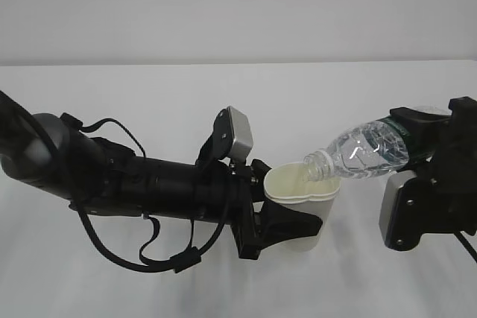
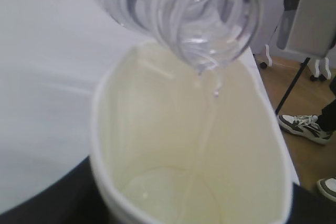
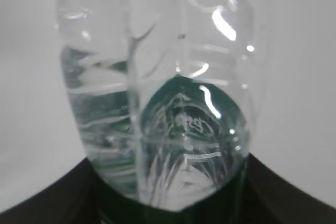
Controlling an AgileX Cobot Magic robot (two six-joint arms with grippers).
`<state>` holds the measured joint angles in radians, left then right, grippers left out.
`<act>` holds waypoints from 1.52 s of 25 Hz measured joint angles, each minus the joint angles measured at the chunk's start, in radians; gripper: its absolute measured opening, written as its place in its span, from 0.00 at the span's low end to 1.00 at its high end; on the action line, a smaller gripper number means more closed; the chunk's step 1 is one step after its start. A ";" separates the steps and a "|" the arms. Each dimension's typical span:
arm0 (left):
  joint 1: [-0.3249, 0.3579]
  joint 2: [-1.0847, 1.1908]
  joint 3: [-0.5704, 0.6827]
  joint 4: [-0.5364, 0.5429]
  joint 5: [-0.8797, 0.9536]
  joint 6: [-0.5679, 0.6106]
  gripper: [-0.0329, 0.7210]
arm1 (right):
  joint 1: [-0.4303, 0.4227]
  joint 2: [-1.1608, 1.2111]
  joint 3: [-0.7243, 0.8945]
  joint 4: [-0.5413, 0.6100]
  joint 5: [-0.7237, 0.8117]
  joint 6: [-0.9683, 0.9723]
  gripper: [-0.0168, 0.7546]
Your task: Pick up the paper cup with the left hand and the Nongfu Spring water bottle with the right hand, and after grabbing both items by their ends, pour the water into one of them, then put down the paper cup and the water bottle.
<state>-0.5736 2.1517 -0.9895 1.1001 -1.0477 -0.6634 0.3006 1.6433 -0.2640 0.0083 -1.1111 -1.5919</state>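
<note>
Looks like a lab or robot test room, not a home. A bare white table runs under and behind both claws, against a blank pale wall. In the left wrist view, beyond the claw past the table's edge: wood-look floor, black stand leg, white castered furniture feet, and someone's sneakers standing by.

I count one paper cup, and every other tally sits around it: one Nongfu Spring water bottle tipped just above its rim, two black arms flanking it, each with one grey camera module, and two sneakers on the floor beyond it
</note>
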 joint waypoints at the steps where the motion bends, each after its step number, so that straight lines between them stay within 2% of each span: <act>1: 0.000 0.000 0.000 0.000 0.000 0.000 0.63 | 0.000 0.000 -0.001 0.000 0.000 0.001 0.55; 38: 0.000 0.000 0.000 0.000 0.008 0.000 0.63 | 0.000 0.000 -0.002 0.000 -0.004 -0.013 0.55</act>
<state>-0.5736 2.1517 -0.9895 1.1001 -1.0399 -0.6634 0.3006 1.6433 -0.2664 0.0083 -1.1155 -1.6053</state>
